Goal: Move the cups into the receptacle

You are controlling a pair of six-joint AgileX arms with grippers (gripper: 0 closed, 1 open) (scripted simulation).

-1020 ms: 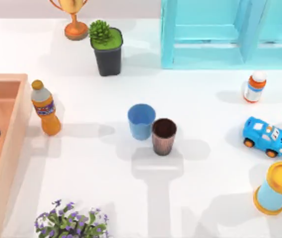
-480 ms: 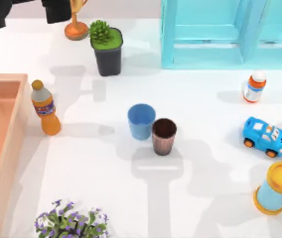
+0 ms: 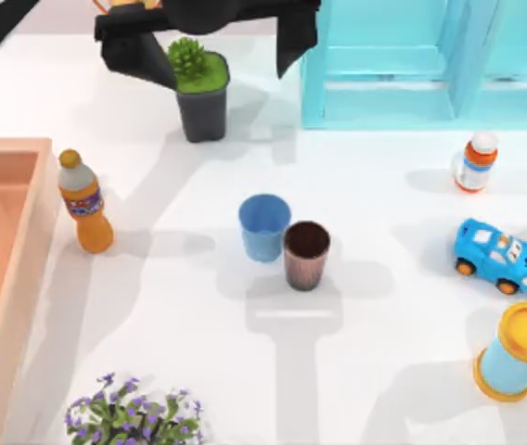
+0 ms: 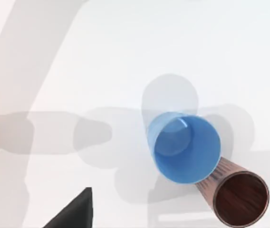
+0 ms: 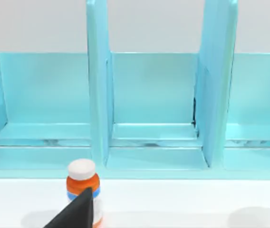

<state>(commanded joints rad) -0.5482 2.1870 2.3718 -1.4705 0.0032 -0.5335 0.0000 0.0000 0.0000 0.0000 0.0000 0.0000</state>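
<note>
Left claw point(image 3: 210, 42) hangs w/ fingers spread at table's 12 o'clock, over the plant pot point(image 3: 202, 102). We see blue cup point(image 3: 264, 226) touching brown cup point(image 3: 306, 254) mid-table; box point(image 3: 11, 269) at 9 o'clock.

Blue cup point(image 3: 264, 226) and brown cup point(image 3: 306, 254) stood touching mid-table, so no room for a finger btwn them; their outer sides were free. Open table lay in front of the pair and to the left, up to the orange bottle point(image 3: 84, 203), which stood just beside the wooden box point(image 3: 24, 269) wall, part-blocking that approach. Plant pot point(image 3: 201, 91) sat behind, under the left gripper point(image 3: 210, 42), probably well above it. Toy car point(image 3: 496, 256), pill bottle point(image 3: 476, 161), yellow-lidded cylinder point(image 3: 518, 352) crowded the right side. Flowers point(image 3: 134, 415) near front-left edge.
</note>
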